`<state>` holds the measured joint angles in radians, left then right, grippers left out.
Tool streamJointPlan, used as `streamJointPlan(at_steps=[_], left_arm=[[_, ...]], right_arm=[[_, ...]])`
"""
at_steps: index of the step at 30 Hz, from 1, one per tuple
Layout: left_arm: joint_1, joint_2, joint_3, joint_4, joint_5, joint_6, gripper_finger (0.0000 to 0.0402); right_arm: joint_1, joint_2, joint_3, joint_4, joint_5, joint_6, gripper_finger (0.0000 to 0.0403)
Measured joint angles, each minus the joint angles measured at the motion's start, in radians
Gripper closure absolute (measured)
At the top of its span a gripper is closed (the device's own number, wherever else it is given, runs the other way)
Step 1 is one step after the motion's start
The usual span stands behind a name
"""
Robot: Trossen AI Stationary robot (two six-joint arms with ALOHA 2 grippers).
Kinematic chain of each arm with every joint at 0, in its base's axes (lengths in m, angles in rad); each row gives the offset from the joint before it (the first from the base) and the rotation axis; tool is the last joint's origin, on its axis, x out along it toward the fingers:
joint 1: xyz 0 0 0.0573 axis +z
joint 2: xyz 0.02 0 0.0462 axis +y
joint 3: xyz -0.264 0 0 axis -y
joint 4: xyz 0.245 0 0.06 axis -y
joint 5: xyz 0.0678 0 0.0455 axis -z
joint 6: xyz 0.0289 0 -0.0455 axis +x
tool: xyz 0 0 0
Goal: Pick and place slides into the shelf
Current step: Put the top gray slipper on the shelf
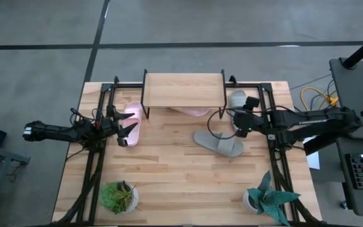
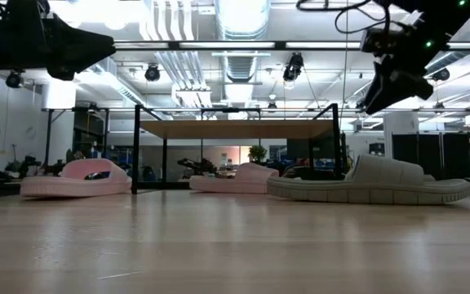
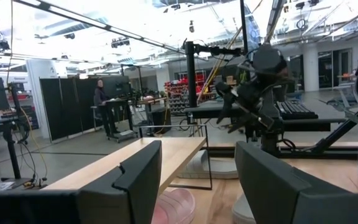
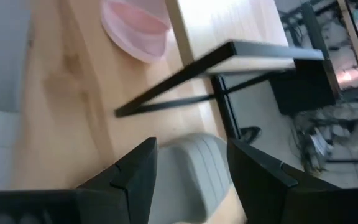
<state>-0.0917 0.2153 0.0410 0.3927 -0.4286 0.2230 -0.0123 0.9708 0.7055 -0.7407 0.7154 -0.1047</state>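
Where planks overhang, pink slide [image 1: 194,111] half under shelf [image 1: 183,90].

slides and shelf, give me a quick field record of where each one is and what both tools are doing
shelf: far middle of table
pink slide one: left of shelf, outside it
pink slide two: partly under shelf
grey slide one: open table, right of centre
grey slide two: right of shelf, far side
left tool: open, over pink slide one
right tool: open, above table near both grey slides
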Motion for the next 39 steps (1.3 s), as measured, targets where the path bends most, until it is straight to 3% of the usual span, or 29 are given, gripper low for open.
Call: streamJointPlan(at_steps=[22,28,39], left_arm=[[0.000,-0.001,0.000,-0.009,0.000,0.003,0.0212],[0.000,-0.001,0.000,-0.009,-0.002,0.005,0.0212],[0.000,-0.001,0.000,-0.008,-0.008,0.077,0.0212]], right_arm=[[-0.266,0.076,-0.001,-0.041,-0.020,-0.097,0.0218],[-0.301,0.096,-0.001,-0.040,-0.123,-0.157,0.0218],[-0.382,0.172,-0.001,-0.039,-0.148,-0.256,0.0218]])
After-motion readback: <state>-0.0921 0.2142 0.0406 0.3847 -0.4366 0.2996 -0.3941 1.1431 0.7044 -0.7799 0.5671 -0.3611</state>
